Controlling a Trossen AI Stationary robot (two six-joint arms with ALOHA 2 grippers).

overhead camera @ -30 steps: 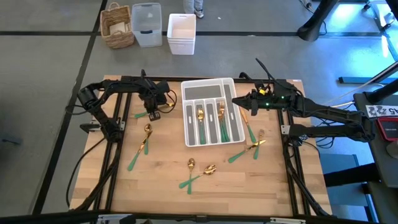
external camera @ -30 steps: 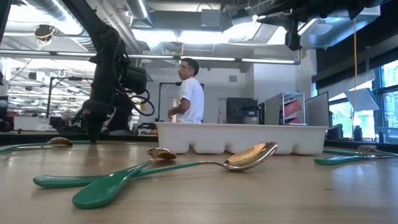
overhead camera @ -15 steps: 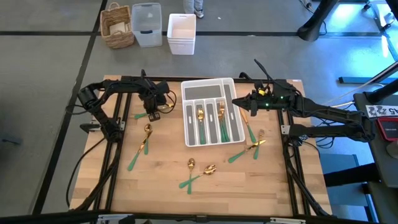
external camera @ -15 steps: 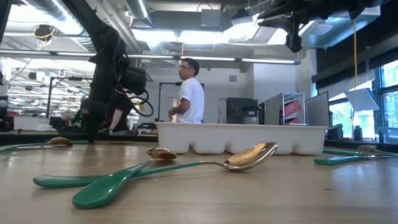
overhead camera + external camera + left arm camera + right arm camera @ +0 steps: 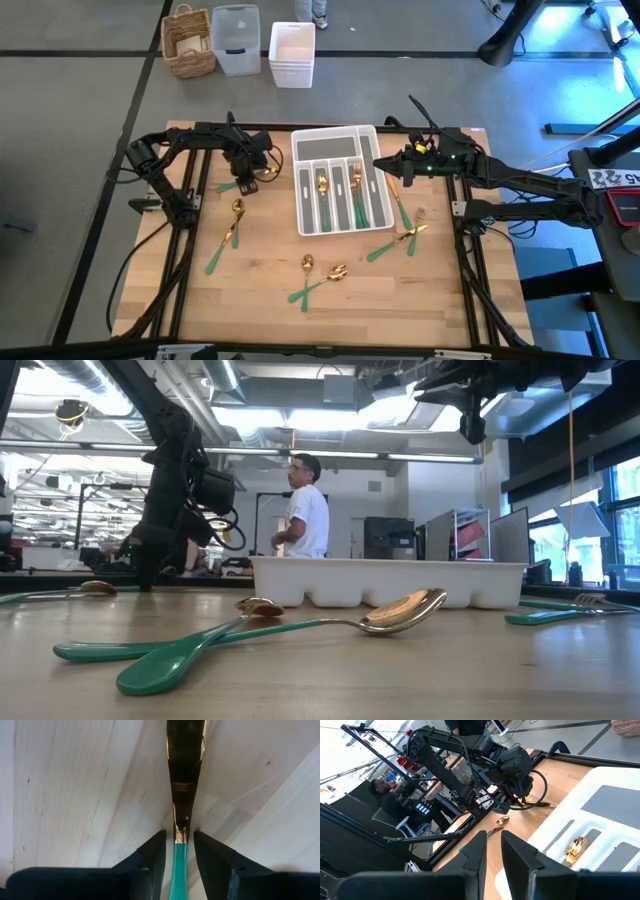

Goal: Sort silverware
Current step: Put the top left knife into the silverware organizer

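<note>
- Left gripper point(image 5: 178, 851) is down at the wooden table point(image 5: 260, 300) beside the white cutlery tray point(image 5: 340, 138), its fingers point(image 5: 150, 854) a little apart and straddling the neck of a utensil point(image 5: 183, 767) where gold meets green handle; whether the pads touch it cannot be told.
- Just beyond this gripper, toward the table's front, lies a spoon point(image 5: 232, 225) by a loose green handle point(image 5: 215, 259).
- Farther off, inside the tray, three pieces point(image 5: 322, 190) sit in its slots.
- Right gripper point(image 5: 384, 165) hovers over the tray's opposite edge, fingers point(image 5: 475, 851) slightly apart, holding nothing.
- More silverware lies past that gripper: a fork crossed by a knife, another piece beside them, and two crossed spoons point(image 5: 322, 276).
- Beyond the table, a person point(image 5: 302, 507) stands.
</note>
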